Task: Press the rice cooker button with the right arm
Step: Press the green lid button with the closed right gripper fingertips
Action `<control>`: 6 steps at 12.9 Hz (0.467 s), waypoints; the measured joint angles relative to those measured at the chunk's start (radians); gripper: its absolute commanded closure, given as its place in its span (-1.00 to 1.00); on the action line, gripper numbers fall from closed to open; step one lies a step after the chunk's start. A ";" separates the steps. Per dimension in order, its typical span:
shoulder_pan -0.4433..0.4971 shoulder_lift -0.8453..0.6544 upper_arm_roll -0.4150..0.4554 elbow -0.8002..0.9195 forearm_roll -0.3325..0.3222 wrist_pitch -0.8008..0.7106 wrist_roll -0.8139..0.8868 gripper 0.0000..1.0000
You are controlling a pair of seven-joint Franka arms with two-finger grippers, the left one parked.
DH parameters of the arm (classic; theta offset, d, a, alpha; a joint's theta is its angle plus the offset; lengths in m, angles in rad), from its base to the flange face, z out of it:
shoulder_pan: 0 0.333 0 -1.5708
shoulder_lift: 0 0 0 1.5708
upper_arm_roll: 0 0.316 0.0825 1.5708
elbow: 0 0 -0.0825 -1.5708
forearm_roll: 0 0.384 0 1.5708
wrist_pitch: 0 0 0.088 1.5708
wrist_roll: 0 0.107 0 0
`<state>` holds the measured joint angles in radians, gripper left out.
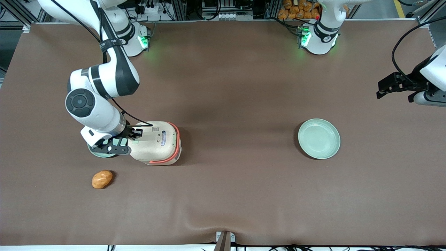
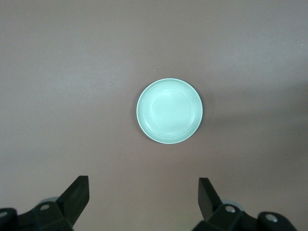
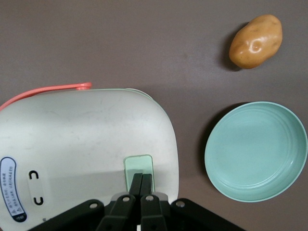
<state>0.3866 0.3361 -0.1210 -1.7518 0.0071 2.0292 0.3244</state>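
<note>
The cream-white rice cooker (image 1: 158,143) with its coral-orange band sits on the brown table toward the working arm's end. It also shows in the right wrist view (image 3: 82,144). Its pale mint-green button (image 3: 138,166) lies on the lid near the edge. My right gripper (image 3: 141,177) is shut, fingers pressed together, with the tips over the button; whether they touch it I cannot tell. In the front view the gripper (image 1: 136,132) hangs over the cooker's lid, at the edge nearest the arm's wrist, and the button shows beside the fingertips.
A mint-green plate (image 3: 256,150) lies beside the cooker, under the arm's wrist (image 1: 104,153). An orange-brown potato (image 1: 102,179) lies nearer the front camera. Another mint-green plate (image 1: 318,138) lies toward the parked arm's end.
</note>
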 measured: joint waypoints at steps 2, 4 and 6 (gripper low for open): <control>0.000 0.006 0.000 0.000 0.000 0.000 0.000 1.00; 0.002 0.012 0.000 -0.002 0.000 0.001 0.000 1.00; 0.004 0.013 0.000 -0.007 0.000 0.011 0.000 1.00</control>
<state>0.3906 0.3492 -0.1209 -1.7589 0.0068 2.0399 0.3241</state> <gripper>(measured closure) 0.991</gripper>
